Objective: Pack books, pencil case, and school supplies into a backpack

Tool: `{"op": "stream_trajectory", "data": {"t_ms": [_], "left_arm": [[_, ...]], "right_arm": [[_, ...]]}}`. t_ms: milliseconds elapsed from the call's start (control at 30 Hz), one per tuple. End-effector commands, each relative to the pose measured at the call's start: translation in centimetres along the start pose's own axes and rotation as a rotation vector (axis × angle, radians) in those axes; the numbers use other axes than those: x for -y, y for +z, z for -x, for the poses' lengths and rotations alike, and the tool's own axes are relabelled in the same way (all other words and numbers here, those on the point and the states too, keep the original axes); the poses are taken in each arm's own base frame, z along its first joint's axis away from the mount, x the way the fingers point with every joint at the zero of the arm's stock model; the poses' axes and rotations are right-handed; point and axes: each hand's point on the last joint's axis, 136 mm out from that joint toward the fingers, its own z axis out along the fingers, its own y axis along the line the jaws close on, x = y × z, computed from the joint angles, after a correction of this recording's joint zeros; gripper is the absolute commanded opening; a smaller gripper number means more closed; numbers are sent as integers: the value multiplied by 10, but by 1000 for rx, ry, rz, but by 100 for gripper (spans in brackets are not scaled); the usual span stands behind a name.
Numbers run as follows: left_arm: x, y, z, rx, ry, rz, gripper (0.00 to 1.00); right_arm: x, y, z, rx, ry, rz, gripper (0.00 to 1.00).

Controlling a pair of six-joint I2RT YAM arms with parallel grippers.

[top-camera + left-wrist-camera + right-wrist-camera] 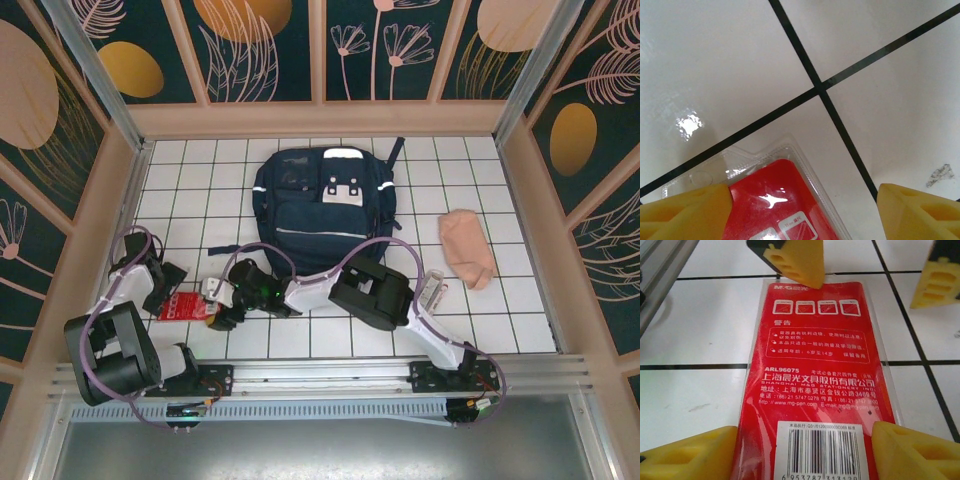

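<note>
The red packet [815,365] lies flat, its long axis running gripper to gripper, barcode end between the parted fingers of the right gripper [805,440], opposite end beneath the left gripper [805,195], fingers likewise parted.

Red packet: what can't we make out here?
- Top view: red packet partly hidden by left gripper and right gripper; print too small.
- Left wrist view: most of it cut off by the bottom edge.
- Right wrist view: barcode cut off below; grip unclear.

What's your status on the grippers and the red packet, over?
Left gripper open at one end of the red packet. Right gripper straddles its barcode end, grip unclear. Packet flat on table, short of backpack.
</note>
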Motion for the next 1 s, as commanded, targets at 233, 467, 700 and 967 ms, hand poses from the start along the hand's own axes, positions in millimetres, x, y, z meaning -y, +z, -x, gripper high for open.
{"op": "stream_trajectory", "data": {"t_ms": [233, 467, 700, 967], "left_arm": [[36, -48, 34, 89, 106, -116, 95], [53, -20, -8, -115, 120, -252, 97], [64, -5, -28, -201, 79, -352, 95], [72, 18, -52, -318, 59, -430, 92]], "right_arm": [[48, -24, -16, 27, 303, -36, 45], [69, -29, -25, 56, 464, 26, 34], [68, -38, -19, 87, 483, 85, 30], [76, -45, -7, 142, 529, 140, 22]]}}
